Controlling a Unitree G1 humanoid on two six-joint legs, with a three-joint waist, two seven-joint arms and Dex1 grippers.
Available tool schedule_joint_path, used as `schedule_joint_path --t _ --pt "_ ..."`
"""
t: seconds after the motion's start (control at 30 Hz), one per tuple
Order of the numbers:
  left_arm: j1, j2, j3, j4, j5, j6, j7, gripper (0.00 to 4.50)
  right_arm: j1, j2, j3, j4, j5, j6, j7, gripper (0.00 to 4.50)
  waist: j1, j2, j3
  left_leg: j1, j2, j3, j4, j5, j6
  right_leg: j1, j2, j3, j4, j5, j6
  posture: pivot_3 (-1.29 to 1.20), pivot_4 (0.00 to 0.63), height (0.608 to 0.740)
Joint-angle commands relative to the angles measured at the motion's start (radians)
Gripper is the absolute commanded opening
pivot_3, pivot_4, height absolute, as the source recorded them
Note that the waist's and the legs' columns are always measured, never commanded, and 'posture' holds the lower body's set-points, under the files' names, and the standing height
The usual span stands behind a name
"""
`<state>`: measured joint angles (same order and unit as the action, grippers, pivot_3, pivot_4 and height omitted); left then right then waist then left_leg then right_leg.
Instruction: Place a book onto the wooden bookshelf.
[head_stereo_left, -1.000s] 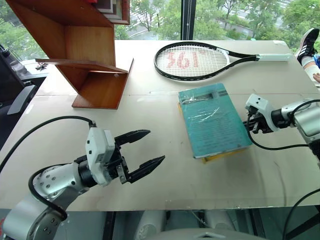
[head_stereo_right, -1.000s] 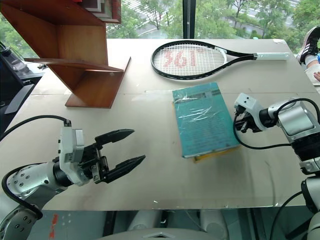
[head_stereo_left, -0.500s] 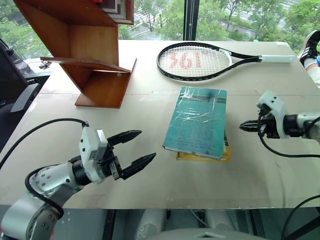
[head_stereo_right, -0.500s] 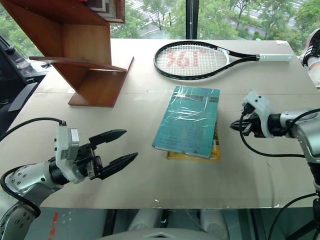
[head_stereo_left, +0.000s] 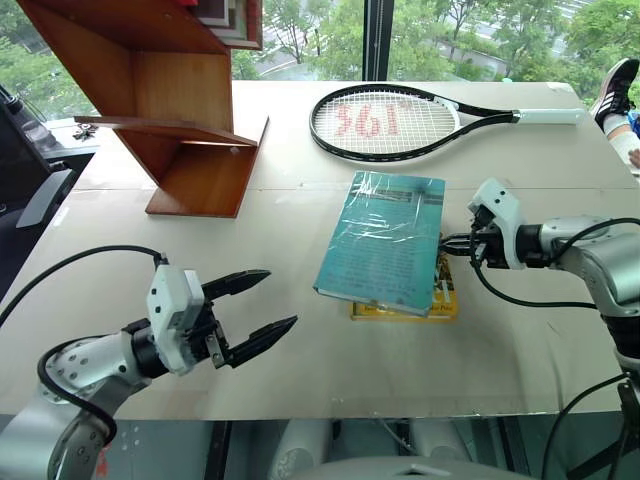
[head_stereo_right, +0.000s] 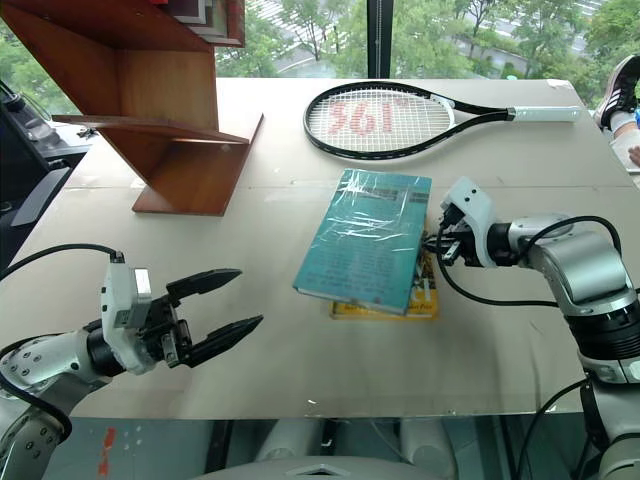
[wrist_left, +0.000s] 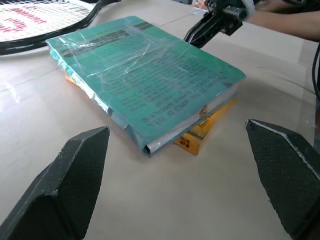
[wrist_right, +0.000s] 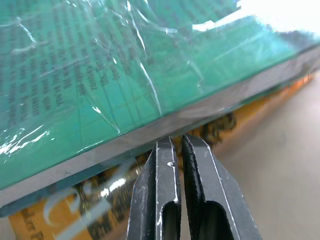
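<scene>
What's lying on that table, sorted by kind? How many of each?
Books: 2, the teal book in plastic wrap lying on the yellow book
Tennis rackets: 1, the tennis racket
Bookshelves: 1, the wooden bookshelf
Total: 4

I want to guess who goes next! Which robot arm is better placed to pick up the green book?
Probably the left. The left gripper is wide open and faces the book, which sits between its fingers in the left wrist view. The right gripper is shut, its tips at the book's edge, so it can push, not grab.
</scene>
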<state>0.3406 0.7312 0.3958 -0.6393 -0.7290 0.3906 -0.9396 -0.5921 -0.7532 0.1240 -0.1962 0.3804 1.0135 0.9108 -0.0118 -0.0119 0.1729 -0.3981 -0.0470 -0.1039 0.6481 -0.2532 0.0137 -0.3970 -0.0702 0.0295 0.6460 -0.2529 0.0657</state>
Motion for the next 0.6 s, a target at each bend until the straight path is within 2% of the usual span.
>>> schedule_joint_path --t 0.03,0.23,0.33,0.37,0.47,0.53,0.6 --pt "0.012 0.006 0.044 -0.004 -0.001 -0.025 -0.012 4.5 -0.025 0.018 0.011 -0.01 0.01 -0.029 0.004 0.09 0.0 0.0 0.0 0.0 0.0 0.0 0.0 0.0 0.0 0.0 0.0 0.0 0.0 0.0 0.0 0.0 0.15 0.74" --pt "0.018 0.003 0.096 0.017 -0.028 -0.012 -0.005 4.5 0.007 0.014 0.003 0.0 -0.012 -0.117 0.004 0.09 0.002 0.0 0.0 0.0 0.0 -0.001 0.0 0.0 0.0 0.0 0.0 0.0 0.0 0.0 0.0 0.0 0.15 0.74" --pt "-0.043 -0.006 0.121 0.06 -0.124 0.085 0.093 4.5 0.117 0.018 -0.129 -0.017 0.023 -0.355 0.059 0.09 0.01 0.0 0.0 0.0 0.0 -0.002 0.0 0.0 0.0 0.0 0.0 -0.002 0.0 0.0 0.0 0.0 0.15 0.74" --pt "-0.066 0.001 0.124 0.08 -0.174 0.144 0.133 4.5 0.15 0.015 -0.186 -0.027 0.075 -0.372 0.102 0.09 0.015 0.0 0.0 0.0 -0.001 -0.003 0.0 0.0 0.0 0.001 0.0 -0.002 0.0 0.0 0.0 0.0 0.15 0.74" --pt "-0.172 0.035 0.105 0.16 -0.302 0.325 0.251 4.5 0.229 0.003 -0.296 -0.071 0.161 -0.409 0.149 0.9 0.018 0.0 0.0 0.0 -0.001 -0.003 0.001 0.0 0.0 0.001 0.0 -0.002 0.001 0.0 0.001 0.0 0.15 0.74" --pt "-0.279 0.078 0.074 0.248 -0.412 0.489 0.328 4.5 0.29 -0.012 -0.342 -0.125 0.203 -0.452 0.196 1.9 0.02 0.0 0.0 0.0 -0.001 -0.004 0.002 0.0 0.0 0.001 0.0 -0.002 0.003 0.001 0.001 0.0 0.15 0.74" --pt "-0.411 0.103 0.006 0.369 -0.441 0.622 0.366 4.5 0.355 -0.014 -0.372 -0.171 0.213 -0.513 0.223 2.87 0.021 0.0 0.0 0.002 -0.001 -0.004 0.003 0.0 0.0 0.001 0.001 -0.003 0.007 0.0 0.001 0.0 0.15 0.74"
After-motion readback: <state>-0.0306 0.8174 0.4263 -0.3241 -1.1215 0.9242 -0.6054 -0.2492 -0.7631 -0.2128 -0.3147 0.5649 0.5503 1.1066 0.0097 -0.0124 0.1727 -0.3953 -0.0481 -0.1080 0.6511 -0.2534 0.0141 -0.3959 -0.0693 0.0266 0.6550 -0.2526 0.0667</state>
